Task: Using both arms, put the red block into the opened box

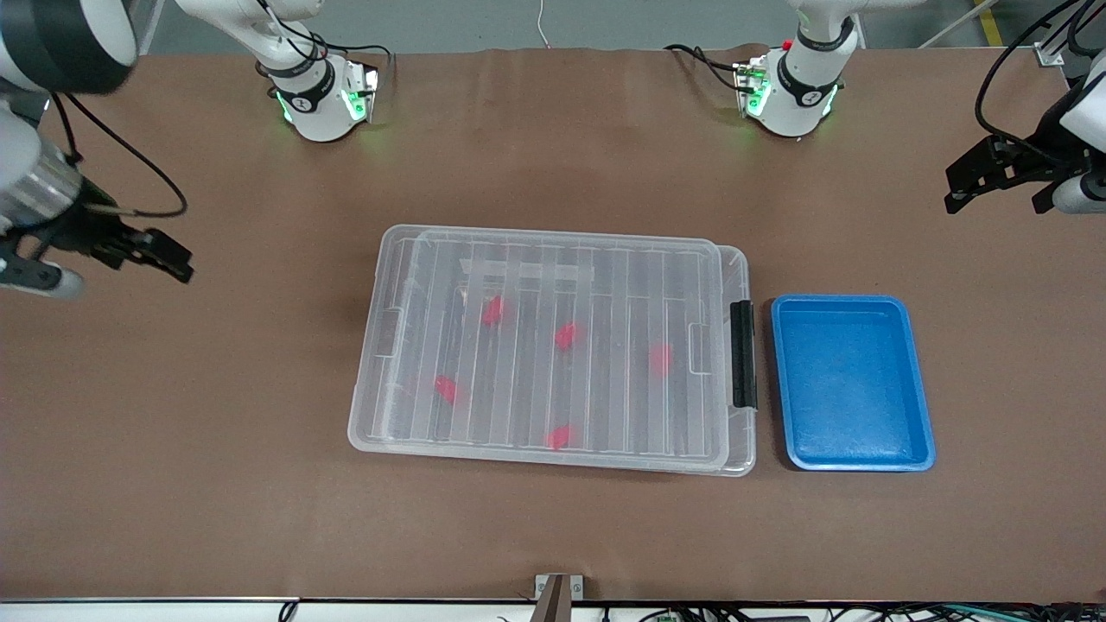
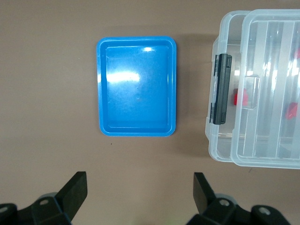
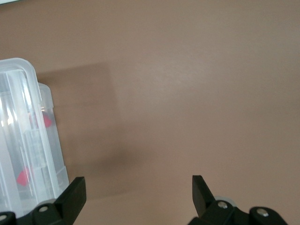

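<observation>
Lid (image 1: 596,285) and box (image 1: 553,345) sit together mid-table, the ribbed translucent lid resting on the clear box slightly askew, with the black clip (image 1: 742,354) on the short end toward the left arm's end of the table. Only the front view takes in all five red blocks, seen through the lid: one (image 1: 492,311), a second (image 1: 566,336), a third (image 1: 661,358), a fourth (image 1: 446,390) and a fifth (image 1: 559,437) nearest the table's front edge. Just beside the clip end lies one blue tray (image 1: 851,383), which the left wrist view shows in full while the right wrist view shows none of it, catching only a corner of the box and bare brown table (image 3: 197,93). Two arms are apart: the left gripper (image 2: 139,190) hangs with jaws wide open and holding nothing over the table near the tray, and the right gripper (image 3: 138,194), likewise spread and holding nothing, hangs over the table's right-arm end.
</observation>
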### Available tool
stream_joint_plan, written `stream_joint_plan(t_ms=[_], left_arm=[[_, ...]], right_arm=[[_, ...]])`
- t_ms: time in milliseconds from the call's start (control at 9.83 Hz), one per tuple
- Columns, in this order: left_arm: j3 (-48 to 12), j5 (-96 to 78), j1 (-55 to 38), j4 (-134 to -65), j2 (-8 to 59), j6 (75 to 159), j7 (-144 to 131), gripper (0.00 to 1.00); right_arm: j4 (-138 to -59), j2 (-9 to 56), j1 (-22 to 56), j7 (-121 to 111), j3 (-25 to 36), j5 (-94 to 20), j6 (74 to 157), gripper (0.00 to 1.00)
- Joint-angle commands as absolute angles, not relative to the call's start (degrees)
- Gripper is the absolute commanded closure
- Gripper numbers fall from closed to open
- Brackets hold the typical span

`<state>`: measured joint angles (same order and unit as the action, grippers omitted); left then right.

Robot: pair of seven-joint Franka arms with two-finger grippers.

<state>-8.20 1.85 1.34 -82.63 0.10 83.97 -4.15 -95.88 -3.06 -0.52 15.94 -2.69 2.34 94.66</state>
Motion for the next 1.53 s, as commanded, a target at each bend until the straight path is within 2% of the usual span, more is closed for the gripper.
stream_joint_plan(t_ms=[0, 102, 305, 1424], left_arm=[[-8.17, 2.20, 1.41, -84.46, -0.18, 82.97, -3.52, 0.00], [-8.17, 2.20, 1.41, -84.38, -0.18, 82.97, -3.43, 0.00], [-8.17, 2.20, 1.32, -84.02, -0.09, 82.97, -3.52, 0.00], [-9.67, 1.84, 1.14, -84.02, -0.09, 81.04, -3.51, 0.00]], right_arm=[[-87.77, -4.05, -1.14, 15.39, -0.28, 1.33, 85.30, 0.00], [-85.37, -4.04, -1.14, 13.99, 0.61, 0.97, 82.64, 0.00], [-85.08, -3.96, -1.23, 7.44, 2.71, 0.97, 82.70, 0.00], [-85.87, -2.81, -1.05, 3.87, 2.64, 1.05, 84.64, 0.00]])
